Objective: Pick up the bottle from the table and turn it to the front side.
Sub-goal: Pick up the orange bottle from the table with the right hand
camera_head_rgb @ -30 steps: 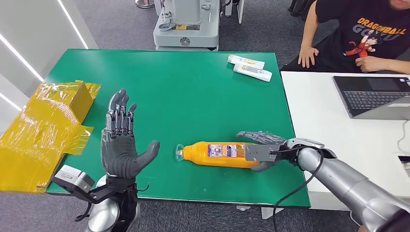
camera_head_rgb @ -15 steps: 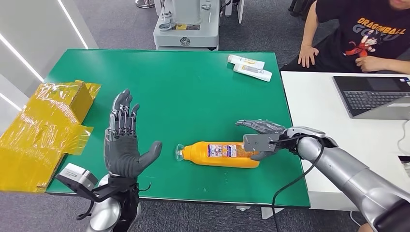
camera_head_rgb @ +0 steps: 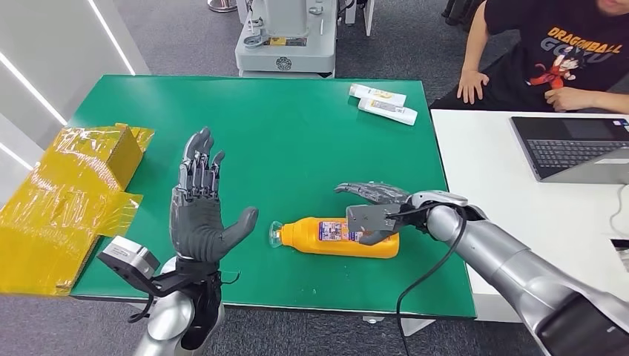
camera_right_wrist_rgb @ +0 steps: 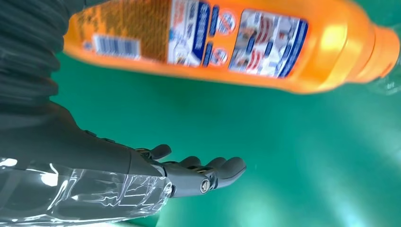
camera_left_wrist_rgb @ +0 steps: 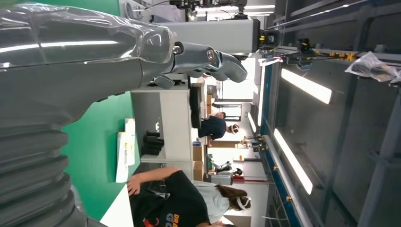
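Observation:
An orange bottle with a printed label lies on its side on the green table, clear cap pointing to my left. My right hand is at its base end, fingers spread over the far side and thumb on the near side, not closed on it. In the right wrist view the bottle shows its barcode and label, with a strip of green table between it and the fingers. My left hand is raised, open, left of the cap, palm toward the bottle; its fingers are stretched out.
A yellow taped cardboard box lies over the table's left edge. Two white tubes lie at the far right corner. A white desk with a laptop adjoins on the right, where a person sits.
My right hand has slid left along the bottle, still at its base end. My left hand has drifted a little right. The bottle lies where it was.

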`<state>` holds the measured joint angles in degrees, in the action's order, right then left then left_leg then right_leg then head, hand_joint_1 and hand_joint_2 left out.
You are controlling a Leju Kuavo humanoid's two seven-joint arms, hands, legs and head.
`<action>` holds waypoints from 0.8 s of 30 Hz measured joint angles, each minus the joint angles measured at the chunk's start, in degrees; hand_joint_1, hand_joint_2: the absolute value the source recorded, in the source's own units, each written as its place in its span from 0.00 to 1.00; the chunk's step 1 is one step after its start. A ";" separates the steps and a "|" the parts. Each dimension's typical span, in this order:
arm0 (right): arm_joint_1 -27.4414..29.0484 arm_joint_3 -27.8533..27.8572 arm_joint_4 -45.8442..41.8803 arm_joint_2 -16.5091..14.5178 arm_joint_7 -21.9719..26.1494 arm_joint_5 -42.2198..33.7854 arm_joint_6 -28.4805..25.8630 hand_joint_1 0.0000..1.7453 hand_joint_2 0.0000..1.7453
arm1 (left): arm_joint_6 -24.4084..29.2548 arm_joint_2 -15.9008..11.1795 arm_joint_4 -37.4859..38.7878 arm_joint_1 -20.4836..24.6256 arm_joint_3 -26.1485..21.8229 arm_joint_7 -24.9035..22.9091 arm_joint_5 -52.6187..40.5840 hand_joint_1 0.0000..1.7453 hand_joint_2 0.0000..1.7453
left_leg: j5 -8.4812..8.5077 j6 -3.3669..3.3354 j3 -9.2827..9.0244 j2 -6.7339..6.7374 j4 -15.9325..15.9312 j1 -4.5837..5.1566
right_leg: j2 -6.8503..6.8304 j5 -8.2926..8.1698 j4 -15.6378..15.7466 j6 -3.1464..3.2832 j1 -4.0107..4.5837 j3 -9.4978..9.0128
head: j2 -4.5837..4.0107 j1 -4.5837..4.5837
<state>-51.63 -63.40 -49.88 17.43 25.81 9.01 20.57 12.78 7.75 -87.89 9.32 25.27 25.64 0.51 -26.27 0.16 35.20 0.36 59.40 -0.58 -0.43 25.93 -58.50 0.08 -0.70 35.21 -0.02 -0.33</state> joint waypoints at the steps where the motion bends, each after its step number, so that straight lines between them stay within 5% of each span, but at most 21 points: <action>1: 0.31 -0.05 0.42 -0.33 0.10 0.02 -0.08 0.00 1.00 | 0.10 0.01 0.12 0.10 0.11 0.04 0.05 0.00 1.00 | 0.00 0.00 0.00 0.00 0.00 0.00 | 0.00 0.00 0.00 0.00 0.00 0.00 | 0.00 0.00; 24: 6.02 0.62 4.01 -2.01 -0.05 1.15 -1.96 0.04 1.00 | 1.34 -0.04 0.90 0.39 0.83 0.08 1.16 0.00 1.00 | 0.00 0.00 -0.09 0.07 0.00 0.00 | 0.06 0.00 0.03 0.00 0.00 -0.04 | 0.00 -0.01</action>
<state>-45.60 -62.78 -45.88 15.43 25.75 10.16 18.61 14.12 7.71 -86.99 9.71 26.10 25.73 1.68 -26.27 0.16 35.11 0.43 59.40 -0.58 -0.37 25.93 -58.47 0.08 -0.70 35.17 -0.02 -0.34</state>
